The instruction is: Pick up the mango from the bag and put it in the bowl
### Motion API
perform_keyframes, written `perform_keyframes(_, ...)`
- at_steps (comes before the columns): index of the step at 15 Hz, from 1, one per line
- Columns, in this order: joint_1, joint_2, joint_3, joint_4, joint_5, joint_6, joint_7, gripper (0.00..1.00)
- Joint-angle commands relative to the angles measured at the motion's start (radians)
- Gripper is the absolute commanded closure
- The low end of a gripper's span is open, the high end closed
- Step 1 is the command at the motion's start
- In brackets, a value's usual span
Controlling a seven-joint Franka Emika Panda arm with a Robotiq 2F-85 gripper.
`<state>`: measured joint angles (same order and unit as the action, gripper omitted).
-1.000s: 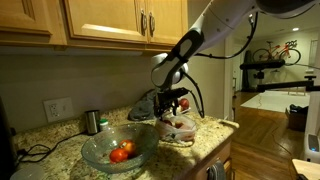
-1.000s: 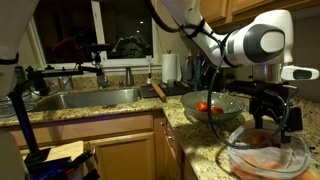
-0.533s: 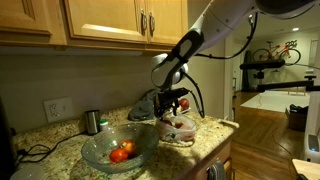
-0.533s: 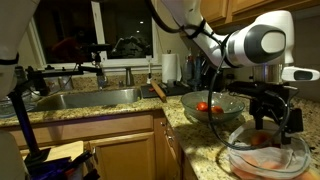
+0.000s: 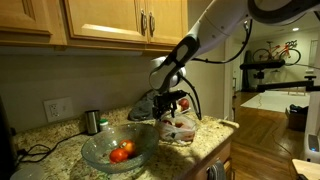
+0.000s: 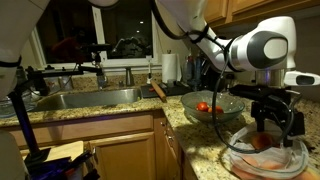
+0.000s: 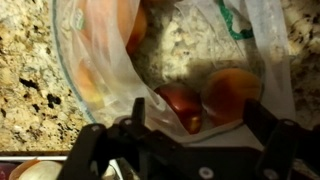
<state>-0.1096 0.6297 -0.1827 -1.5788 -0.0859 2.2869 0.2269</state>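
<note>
The gripper [image 6: 275,122] has dropped closer to the bag [image 5: 180,128] at frame centre. Its jaws stand apart and hold nothing. The mango [image 7: 232,90], probably the orange-red fruit, lies inside the bag. The bowl [image 5: 95,150] sits lower left. The grasp appears imminent.

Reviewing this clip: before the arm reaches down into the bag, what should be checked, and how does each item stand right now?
1. End effector open: ok, fingers spread wide in the wrist view.
2. Positioned over the bag: ok in an exterior view.
3. Fruit between the fingers: ok, a dark red fruit lies there.
4. That fruit is the mango: cannot tell.
5. Plastic clear of the fingers' path: cannot tell.
6. Bowl has room: ok, the red fruit in it fills only part.
</note>
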Motion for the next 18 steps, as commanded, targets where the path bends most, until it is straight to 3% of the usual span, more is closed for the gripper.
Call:
perform_keyframes(1,-0.020,0.019,0.017,0.031,0.024,-0.003,-0.038,0.00)
perform_keyframes(18,-0.038,0.035,0.035,0.045,0.065,0.000,-0.086,0.00)
